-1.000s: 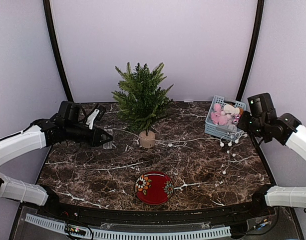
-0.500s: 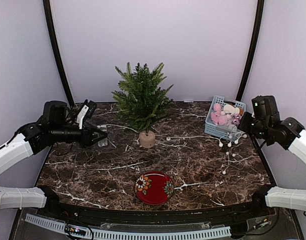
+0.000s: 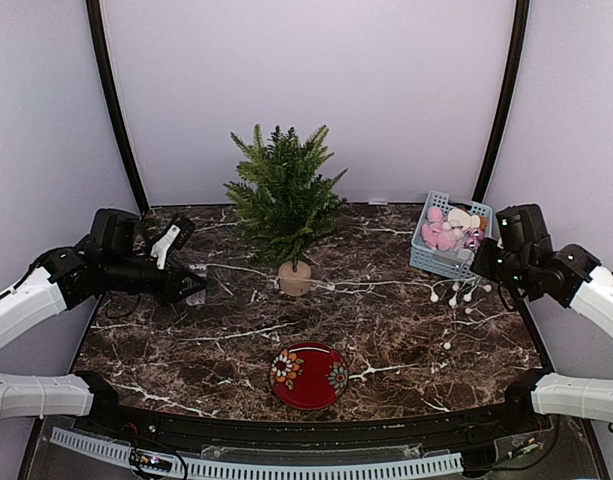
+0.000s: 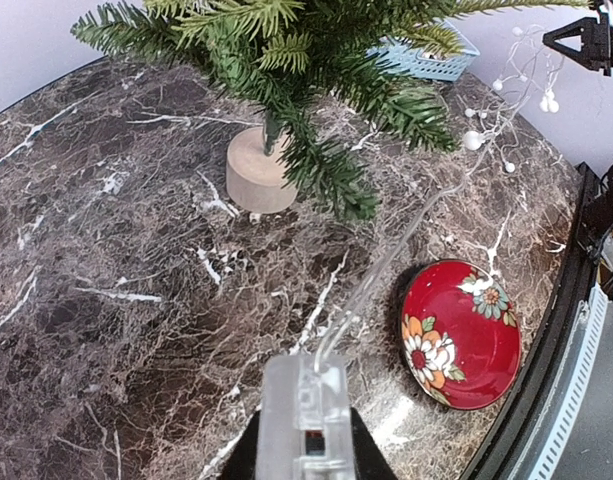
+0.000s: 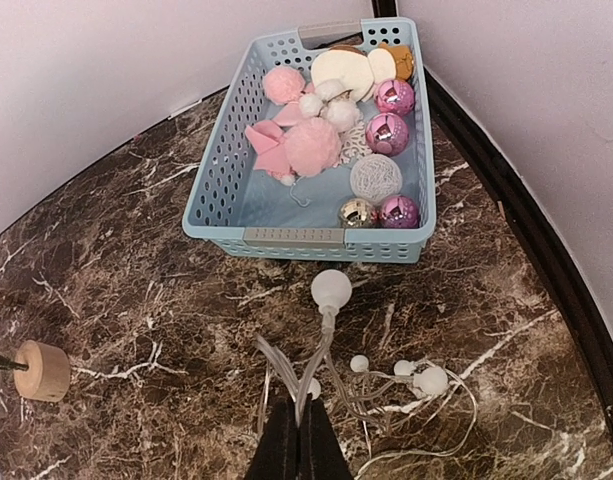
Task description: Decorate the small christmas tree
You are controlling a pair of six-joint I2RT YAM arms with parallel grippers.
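Observation:
The small christmas tree [image 3: 284, 203] stands upright on its wood stump [image 3: 294, 279] at the back middle; it also shows in the left wrist view [image 4: 316, 90]. A string of lights [image 3: 376, 283] with white ball bulbs runs across the table in front of the stump. My left gripper [image 3: 191, 290] is shut on the string's clear plastic battery box [image 4: 306, 420], left of the tree. My right gripper [image 5: 299, 430] is shut on the string's wires just below a bulb [image 5: 331, 289], in front of the basket, with several bulbs [image 3: 451, 295] hanging under it.
A blue basket [image 5: 293, 237] with pink, white and shiny ornaments stands at the back right [image 3: 426, 262]. A red flowered plate [image 3: 308, 375] lies near the front middle, also seen in the left wrist view [image 4: 461, 332]. Walls close in on both sides.
My left gripper has drawn back to the left and a little nearer with the battery box. My right gripper has dropped slightly, and the hanging bulbs have shifted left.

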